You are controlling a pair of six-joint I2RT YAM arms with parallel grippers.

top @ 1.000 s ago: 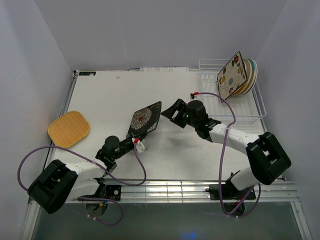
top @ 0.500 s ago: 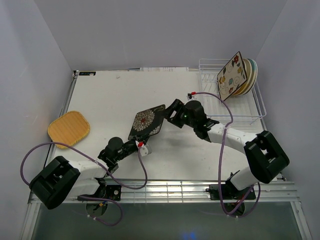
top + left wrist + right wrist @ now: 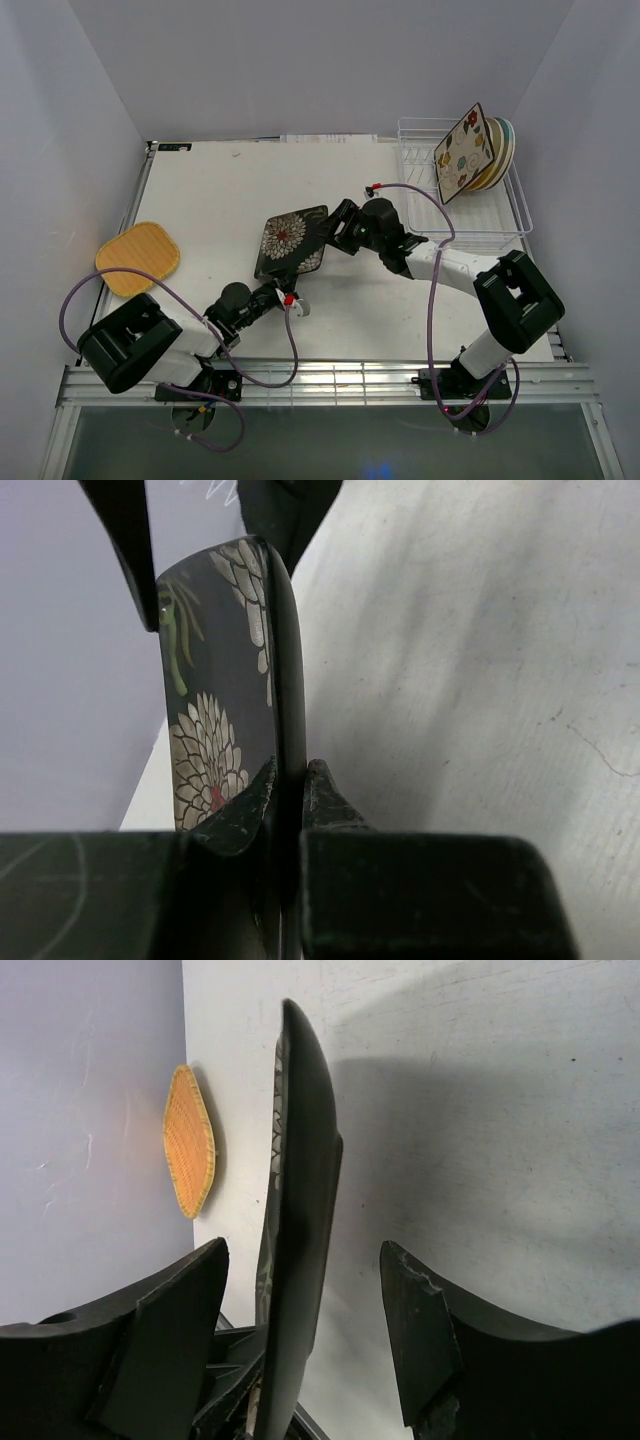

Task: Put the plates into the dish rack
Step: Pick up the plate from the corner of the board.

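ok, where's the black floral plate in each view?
Top external: black floral plate, centre of table.
Left wrist: plate edge-on, left of centre, pinched by left pincer.
Right wrist: plate edge-on, centre, inside open right pincer.
Shared landmark: orange-yellow plate, top view's left, right wrist's upper left.

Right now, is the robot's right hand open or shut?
Open. The right hand has its fingers apart on either side of the black floral plate, with gaps showing.

2 white-and-black arms [image 3: 450,265], purple cables [image 3: 429,320]
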